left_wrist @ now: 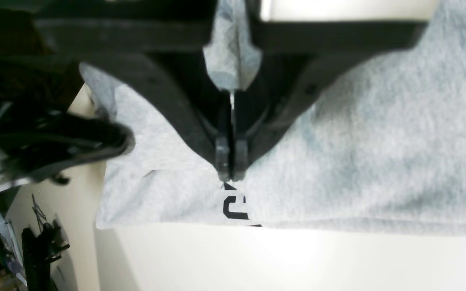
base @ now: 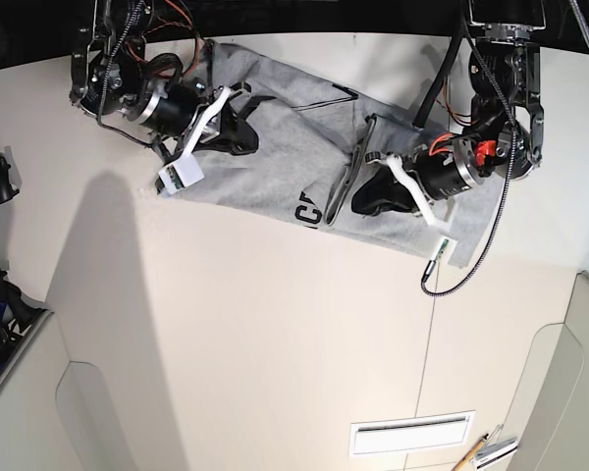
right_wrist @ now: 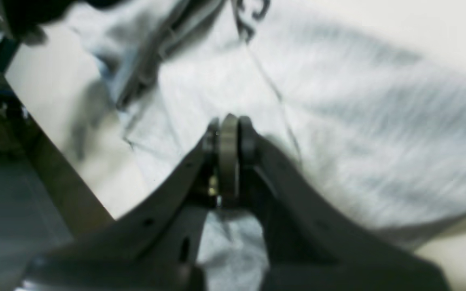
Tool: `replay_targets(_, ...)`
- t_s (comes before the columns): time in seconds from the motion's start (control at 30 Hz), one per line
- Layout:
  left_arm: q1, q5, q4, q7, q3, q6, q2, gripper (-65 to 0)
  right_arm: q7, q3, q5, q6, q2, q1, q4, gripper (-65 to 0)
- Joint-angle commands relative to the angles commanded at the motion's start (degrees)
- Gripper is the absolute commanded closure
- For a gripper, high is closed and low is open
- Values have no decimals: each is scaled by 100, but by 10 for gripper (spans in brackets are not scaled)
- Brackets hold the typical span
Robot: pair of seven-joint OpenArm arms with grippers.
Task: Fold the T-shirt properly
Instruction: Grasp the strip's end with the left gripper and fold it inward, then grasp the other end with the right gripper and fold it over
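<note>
The shirt (base: 275, 182) lies bunched and partly folded across the pale bench (base: 245, 324), toward its far side (black lettering peeks out mid-fold). Both jaws are over it: the left jaws (base: 360, 208) look clenched, the right jaws (base: 250, 147) too. A white panel (base: 412, 435) sits near right, pencils (base: 468, 453) just beside it.

You see the black lettering on the T-shirt (base: 275, 182) only in part, the rest lost at a fold. Beyond the T-shirt in your left wrist view, the dark gear (left_wrist: 41, 250) is too blurred to name. Your right wrist view cuts off the T-shirt at its right and bottom edges.
</note>
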Motion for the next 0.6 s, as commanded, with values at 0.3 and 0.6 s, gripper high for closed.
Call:
replay_targets(0.3, 22, -22, -2, 20, 0, 0, 0, 0, -4, 195, 529, -31, 323, 17, -249, 0)
replay_targets(0.6, 28, -46, -2, 275, 0, 0, -11, 0, -590, 962, 992, -42, 321, -155, 809, 0)
